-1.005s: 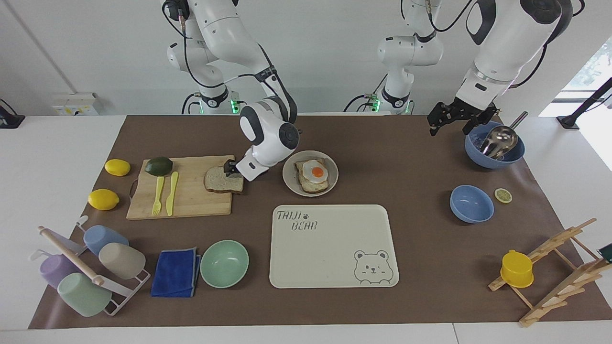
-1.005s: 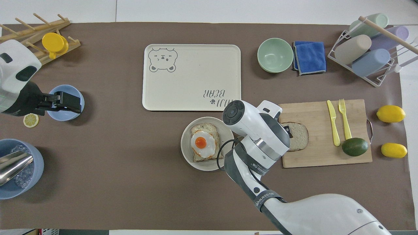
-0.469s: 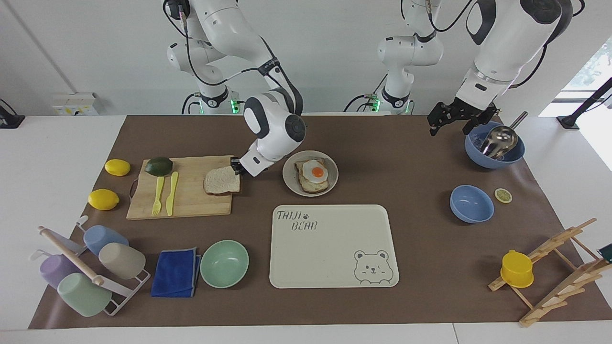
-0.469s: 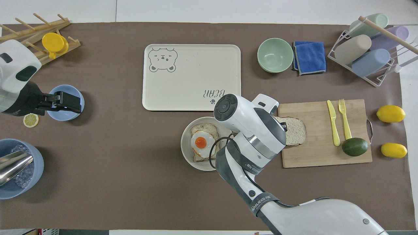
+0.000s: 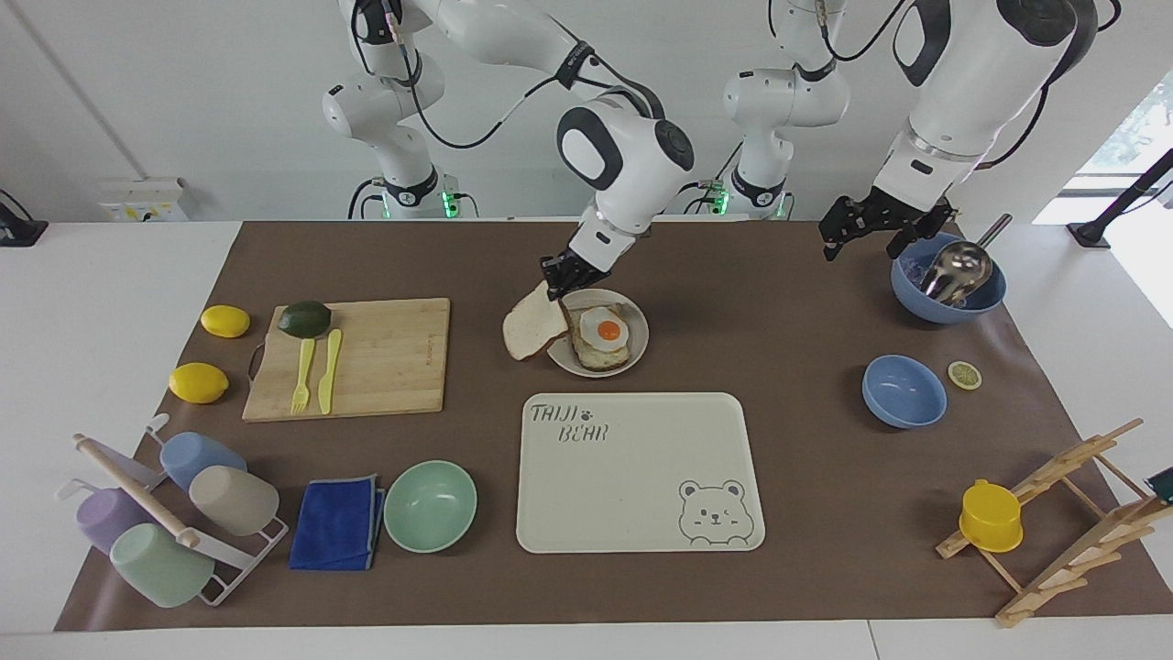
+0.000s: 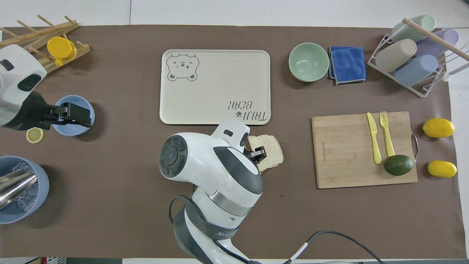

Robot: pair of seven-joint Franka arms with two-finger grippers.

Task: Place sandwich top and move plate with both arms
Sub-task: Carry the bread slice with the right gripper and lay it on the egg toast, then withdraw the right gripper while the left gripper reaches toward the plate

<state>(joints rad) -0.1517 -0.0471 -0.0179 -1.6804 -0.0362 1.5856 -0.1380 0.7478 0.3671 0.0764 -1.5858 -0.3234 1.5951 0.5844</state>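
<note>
In the overhead view the plate and egg toast are hidden under the right arm (image 6: 216, 176). The bowl (image 6: 18, 190) holding the scoop is cut by that view's edge. The rack (image 5: 1081, 513) is cut off at the table's corner.

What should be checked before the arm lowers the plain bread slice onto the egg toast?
1. Right end effector shut on the plain light brown bread slice: ok.
2. Slice level: not ok, it hangs tilted.
3. Slice centred over the fried-egg toast: not ok, it hangs at the rim of the small round beige plate.
4. Egg toast lying on the plate: ok.
5. Left end effector waits over the mat, apart from the plate: ok.
</note>
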